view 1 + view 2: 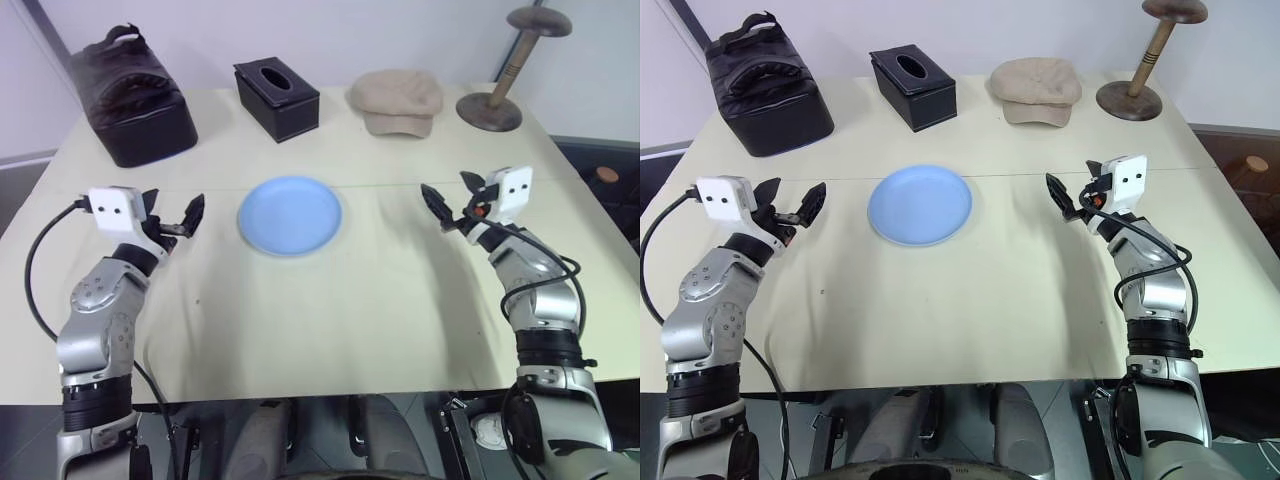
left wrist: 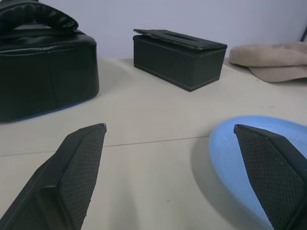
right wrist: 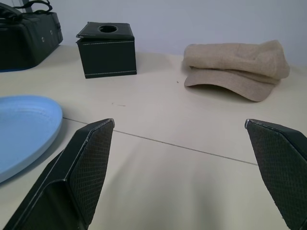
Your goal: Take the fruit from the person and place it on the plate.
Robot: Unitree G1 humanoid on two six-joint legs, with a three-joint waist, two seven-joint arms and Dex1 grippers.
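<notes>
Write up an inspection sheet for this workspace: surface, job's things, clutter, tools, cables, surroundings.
Surface: cream table, with a thin seam line running across it behind the plate.
Job's things: light-blue plate mid-table, nothing on it; fruit and person nothing seen.
Clutter: along the far edge, black bag, black tissue box, beige cap, wooden stand.
Tools: left tool open, holding nothing, beside the plate; right tool open, holding nothing, on the plate's other side.
Cables: black cable looping from the left wrist; black cable along the right forearm.
Surroundings: pale wall behind the table.
</notes>
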